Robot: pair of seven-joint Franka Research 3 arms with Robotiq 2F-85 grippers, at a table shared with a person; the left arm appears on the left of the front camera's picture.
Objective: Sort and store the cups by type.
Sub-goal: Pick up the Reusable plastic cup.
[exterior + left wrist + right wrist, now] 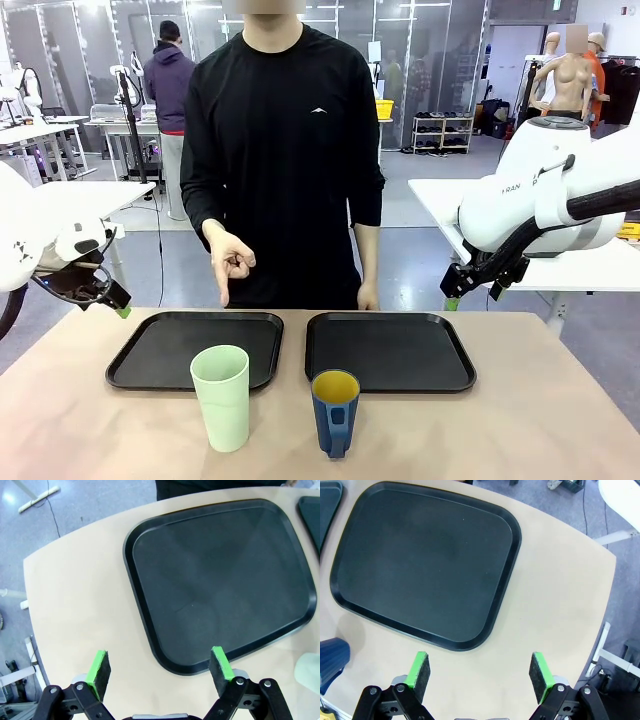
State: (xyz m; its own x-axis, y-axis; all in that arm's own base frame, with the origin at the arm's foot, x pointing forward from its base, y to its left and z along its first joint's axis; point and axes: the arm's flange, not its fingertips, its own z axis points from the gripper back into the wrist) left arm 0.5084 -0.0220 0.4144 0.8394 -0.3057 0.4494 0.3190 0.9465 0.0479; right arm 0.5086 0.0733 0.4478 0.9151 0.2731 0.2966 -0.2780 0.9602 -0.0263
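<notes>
Front view: the mint-green tumbler (222,395) and the dark blue mug (335,412) stand upright on the table (560,420) near the robot's edge; the tumbler is just in front of the left tray (135,362) and the mug in front of the right tray (455,378), handle turned toward the camera; two bare trays side by side suggest one for each type of cup; the person's hand (232,264) hangs near the left tray's far rim with a finger pointing down, probably to mark where a cup belongs; the left gripper (118,303) and right gripper (452,297) are held high at the far corners, likely to leave the middle free; seen edge-on here, their opening is hard to read.

Left wrist view: the left gripper (160,664) is spread wide with nothing between its pads, poised over the left tray's (215,580) corner; a pale blur cut off by the right edge may be the tumbler.

Right wrist view: the right gripper (480,665) is likewise wide apart and empty, above bare table beside the right tray (425,565); the mug (332,660) is cut off by the left edge, its handle hard to make out.
</notes>
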